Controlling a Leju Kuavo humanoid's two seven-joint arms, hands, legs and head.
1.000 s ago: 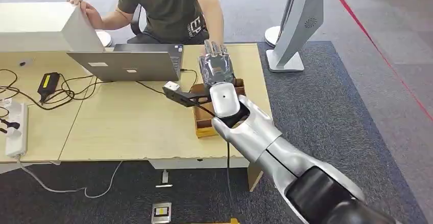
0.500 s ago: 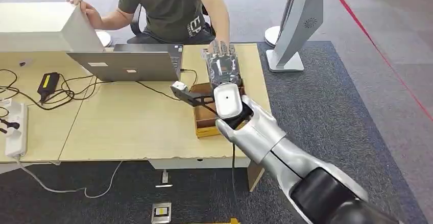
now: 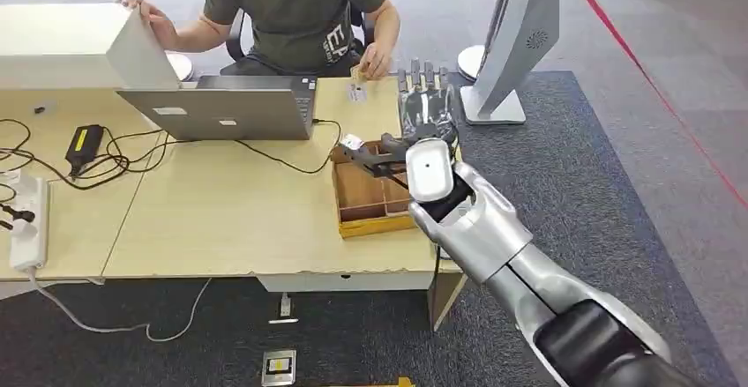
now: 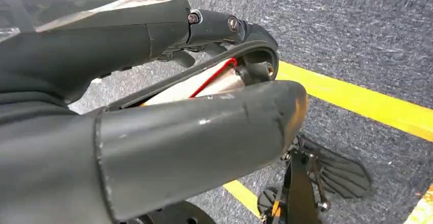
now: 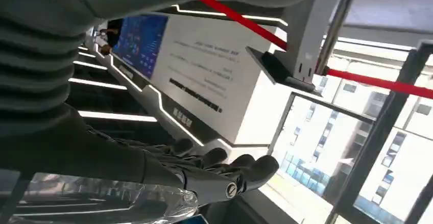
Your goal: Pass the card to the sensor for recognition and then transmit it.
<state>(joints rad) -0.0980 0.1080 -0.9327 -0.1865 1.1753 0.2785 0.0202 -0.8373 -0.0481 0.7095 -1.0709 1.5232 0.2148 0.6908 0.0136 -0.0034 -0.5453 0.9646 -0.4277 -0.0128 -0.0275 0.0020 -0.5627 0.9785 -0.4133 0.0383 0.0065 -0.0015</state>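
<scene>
My right hand [image 3: 426,109] hovers over the far right end of the wooden table [image 3: 220,219], fingers stretched out and apart, nothing in it. The right wrist view shows the same fingers [image 5: 224,170] straight and bare. Just left of my fingertips, the seated person's hand [image 3: 377,58] pinches a small card [image 3: 357,77], clear of my hand. My left hand [image 4: 153,132] hangs by the floor in the left wrist view; how its fingers lie is unclear.
A compartmented wooden box [image 3: 375,202] sits under my right forearm. A grey laptop [image 3: 220,109], a white box [image 3: 75,48], a power strip [image 3: 29,224] and cables lie to the left. A white stand [image 3: 512,43] rises beyond the table's right end.
My right hand has swung right, from above the wooden box to the table's far right corner. The person's hand, earlier at my fingertips, now holds the card apart from my hand.
</scene>
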